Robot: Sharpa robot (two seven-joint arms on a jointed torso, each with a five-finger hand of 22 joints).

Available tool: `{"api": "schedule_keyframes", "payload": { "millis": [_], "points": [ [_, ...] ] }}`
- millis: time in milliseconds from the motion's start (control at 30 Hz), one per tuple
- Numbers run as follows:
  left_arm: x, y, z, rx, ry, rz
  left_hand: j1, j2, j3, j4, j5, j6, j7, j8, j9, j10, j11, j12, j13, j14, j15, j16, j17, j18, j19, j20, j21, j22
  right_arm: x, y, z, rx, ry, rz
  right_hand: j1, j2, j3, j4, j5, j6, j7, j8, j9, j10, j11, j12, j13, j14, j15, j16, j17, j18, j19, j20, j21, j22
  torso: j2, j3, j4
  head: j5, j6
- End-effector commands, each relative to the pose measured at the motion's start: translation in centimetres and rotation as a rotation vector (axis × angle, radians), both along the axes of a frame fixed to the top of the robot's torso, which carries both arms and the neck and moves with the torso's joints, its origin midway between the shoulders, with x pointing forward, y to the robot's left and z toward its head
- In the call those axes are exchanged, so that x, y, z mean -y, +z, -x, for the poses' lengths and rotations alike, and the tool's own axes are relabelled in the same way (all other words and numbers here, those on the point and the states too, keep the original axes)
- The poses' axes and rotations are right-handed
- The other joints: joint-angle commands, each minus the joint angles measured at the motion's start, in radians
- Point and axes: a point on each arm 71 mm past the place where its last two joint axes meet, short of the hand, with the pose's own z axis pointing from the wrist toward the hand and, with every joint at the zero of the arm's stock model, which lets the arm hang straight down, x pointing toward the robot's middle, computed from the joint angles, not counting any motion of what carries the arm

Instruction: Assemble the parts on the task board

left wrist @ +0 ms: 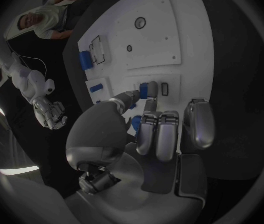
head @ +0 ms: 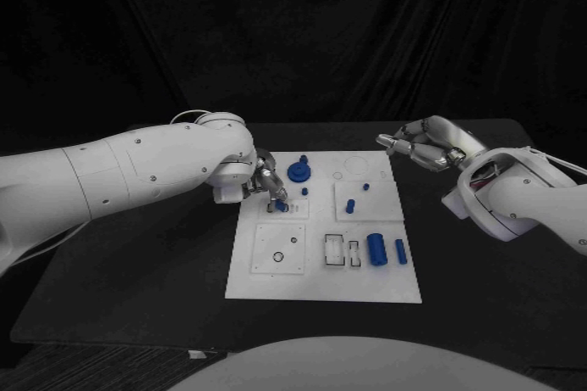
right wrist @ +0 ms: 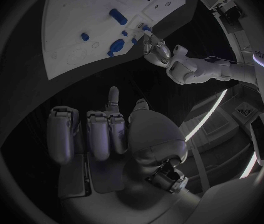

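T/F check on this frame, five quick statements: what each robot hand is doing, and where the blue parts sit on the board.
1. The left robot hand pinches a small blue part over the white board. True.
2. The right robot hand rests on the board. False: it is off the board's far right corner, above the black table, holding nothing.
3. A large blue cylinder lies on the board's near right part, with a thinner blue pin beside it. True.
4. All blue parts are stacked in one pile. False: they are spread over the board.
5. A blue knob-like part sits near the board's far edge. True.
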Motion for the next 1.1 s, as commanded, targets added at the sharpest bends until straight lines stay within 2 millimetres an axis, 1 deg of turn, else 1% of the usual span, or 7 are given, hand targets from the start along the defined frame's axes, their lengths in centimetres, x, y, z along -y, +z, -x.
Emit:
{"api": "schedule_keyframes", "payload": {
  "millis": [33, 567, 733, 1100],
  "points": [
    [0.07, 0.09, -0.14, 0.046, -0.009, -0.005, -0.003, 0.01, 0.011, -0.005, 0.004, -0.002, -0.007, 0.001, 0.002, 0.103, -0.006, -0.001, 0.263, 0.104, -0.006, 0.003, 0.263, -0.009, 0.003, -0.002, -0.005, 0.022, 0.11, -0.16, 0.03, -0.008, -0.011, 0.003, 0.008, 0.002, 0.004, 0.002, 0.005, 0.001, -0.006, 0.006, 0.0, 0.104, -0.006, -0.003, 0.261, 0.105, -0.006, -0.004, 0.253, 0.02, 0.046, -0.003, -0.003, 0.226, 0.0, 0.0002, -0.0002, 0.001, 0.0],
    [0.54, -0.22, -0.09, 0.051, -0.02, 0.002, -0.003, 0.01, 0.012, -0.005, 0.005, -0.003, -0.006, 0.001, 0.002, 0.103, -0.006, -0.001, 0.263, 0.104, -0.006, 0.003, 0.263, -0.009, 0.004, -0.002, -0.004, 0.024, 0.06, -0.37, 0.04, -0.015, -0.009, 0.005, 0.008, 0.002, 0.004, 0.002, 0.005, 0.001, -0.006, 0.006, 0.0, 0.104, -0.006, -0.003, 0.261, 0.105, -0.006, -0.004, 0.253, 0.02, 0.046, -0.003, -0.003, 0.226, 0.001, -0.0003, 0.0003, 0.003, 0.0],
    [0.64, -0.46, -0.08, 0.047, -0.021, 0.004, -0.003, 0.011, 0.013, -0.005, 0.005, -0.003, -0.006, 0.001, 0.003, 0.103, -0.006, -0.001, 0.263, 0.104, -0.006, 0.003, 0.263, -0.009, 0.003, -0.002, -0.005, 0.023, 0.11, -0.39, 0.03, -0.015, -0.01, 0.006, 0.01, 0.002, 0.004, 0.001, 0.007, 0.0, -0.006, 0.005, 0.0, 0.104, -0.006, -0.003, 0.261, 0.105, -0.006, -0.004, 0.254, 0.02, 0.045, -0.003, -0.005, 0.225, 0.001, 0.0, 0.0004, 0.0, 0.0],
    [0.94, -0.87, 0.04, 0.039, -0.028, 0.007, -0.005, 0.012, 0.013, -0.004, 0.005, -0.004, -0.005, 0.001, 0.003, 0.103, -0.006, -0.001, 0.263, 0.104, -0.006, 0.003, 0.263, -0.009, 0.002, -0.002, -0.006, 0.022, 0.11, -0.39, 0.03, -0.015, -0.009, 0.006, 0.011, 0.002, 0.003, 0.001, 0.008, -0.001, -0.006, 0.005, 0.0, 0.104, -0.006, -0.003, 0.261, 0.105, -0.006, -0.004, 0.253, 0.02, 0.045, -0.003, -0.005, 0.225, 0.0, 0.0002, 0.0, 0.0, 0.0]
  ]
}}
